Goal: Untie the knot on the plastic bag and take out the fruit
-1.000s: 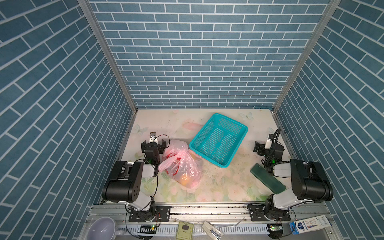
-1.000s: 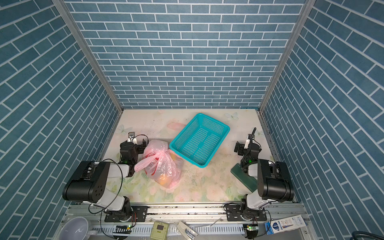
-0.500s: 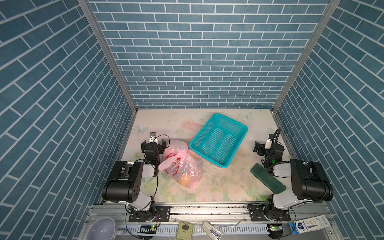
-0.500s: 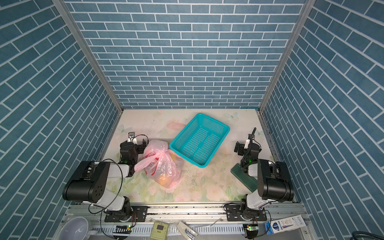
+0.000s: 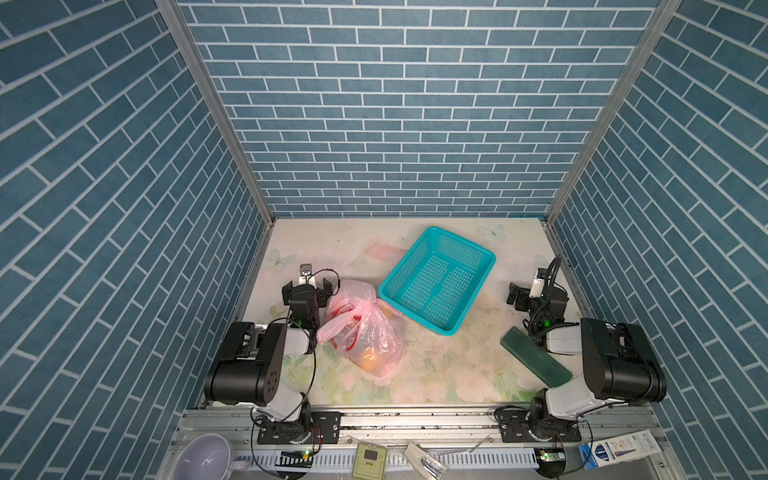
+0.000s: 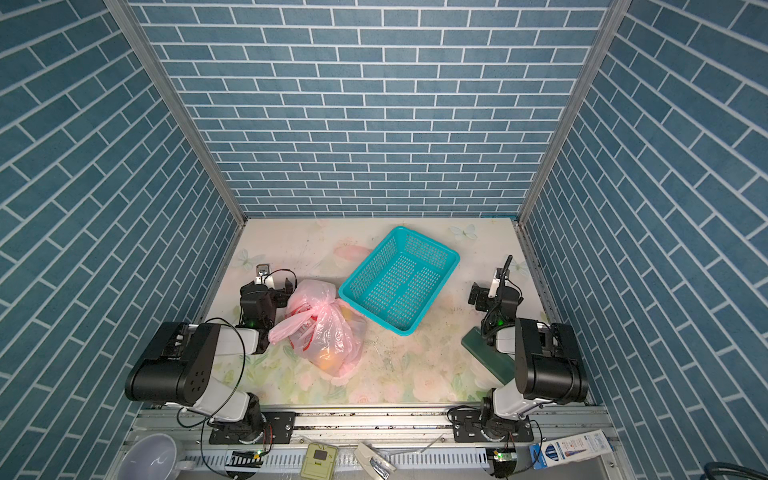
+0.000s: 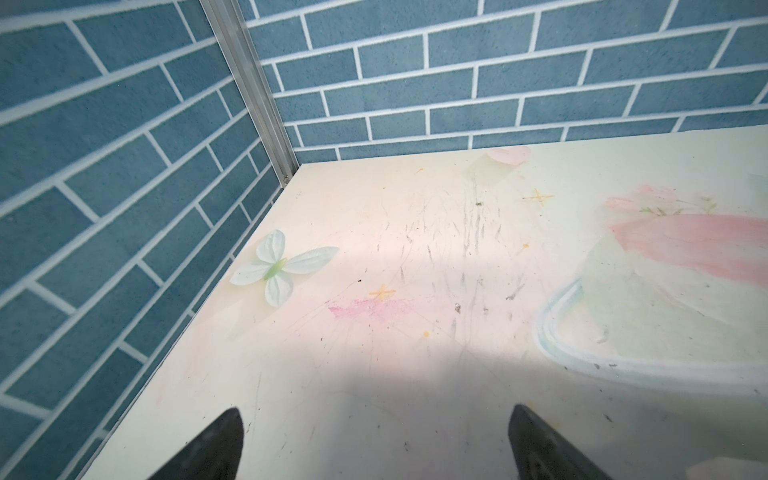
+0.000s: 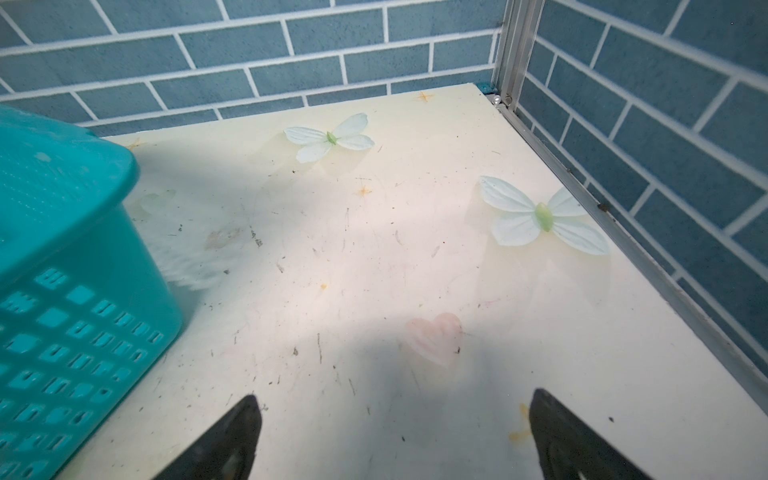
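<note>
Nothing moved, left tool (image 7: 374, 436) wide open, empty, right tool (image 8: 390, 432) likewise

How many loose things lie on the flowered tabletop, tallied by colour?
Pink plastic bag: 1
Teal basket: 1
Dark green flat slab: 1
Total: 3
Not counted: the fruit inside the plastic bag, mostly hidden.

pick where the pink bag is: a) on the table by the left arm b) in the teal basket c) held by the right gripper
a: the bag lies on the table beside the left gripper, outside the basket, and the right gripper is open and empty.
</note>
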`<state>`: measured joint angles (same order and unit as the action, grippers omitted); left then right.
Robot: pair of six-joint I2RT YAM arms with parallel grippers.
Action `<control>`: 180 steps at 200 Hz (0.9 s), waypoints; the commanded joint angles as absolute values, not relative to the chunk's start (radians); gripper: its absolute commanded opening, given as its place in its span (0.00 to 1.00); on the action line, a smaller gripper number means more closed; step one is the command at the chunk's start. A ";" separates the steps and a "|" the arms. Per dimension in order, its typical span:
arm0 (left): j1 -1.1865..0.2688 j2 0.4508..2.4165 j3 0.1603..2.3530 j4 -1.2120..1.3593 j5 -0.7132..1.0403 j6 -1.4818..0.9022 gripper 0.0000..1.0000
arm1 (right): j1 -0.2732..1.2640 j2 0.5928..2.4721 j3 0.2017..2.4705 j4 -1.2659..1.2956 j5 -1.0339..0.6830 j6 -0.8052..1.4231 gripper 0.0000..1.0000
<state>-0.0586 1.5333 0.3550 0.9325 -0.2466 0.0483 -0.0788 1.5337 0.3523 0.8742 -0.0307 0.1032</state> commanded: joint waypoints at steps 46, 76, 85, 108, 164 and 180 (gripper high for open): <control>-0.058 1.510 0.359 0.911 -0.249 0.042 1.00 | -0.075 1.509 0.408 0.815 -0.050 0.059 0.99; -0.058 1.367 0.414 0.692 -0.271 0.033 1.00 | -0.061 1.384 0.553 0.430 -0.025 0.081 0.99; -0.058 1.324 0.436 0.620 -0.274 0.037 1.00 | -0.055 1.355 0.599 0.327 -0.031 0.111 0.99; -0.057 1.224 0.514 0.424 -0.277 0.036 1.00 | -0.005 1.296 0.713 0.088 -0.031 0.182 0.99; -0.058 1.097 0.688 0.099 -0.168 -0.057 1.00 | 0.287 1.286 0.949 -0.393 0.015 0.405 0.92; -0.058 1.085 0.720 0.069 -0.143 -0.092 1.00 | 0.346 1.304 0.968 -0.489 0.044 0.502 0.85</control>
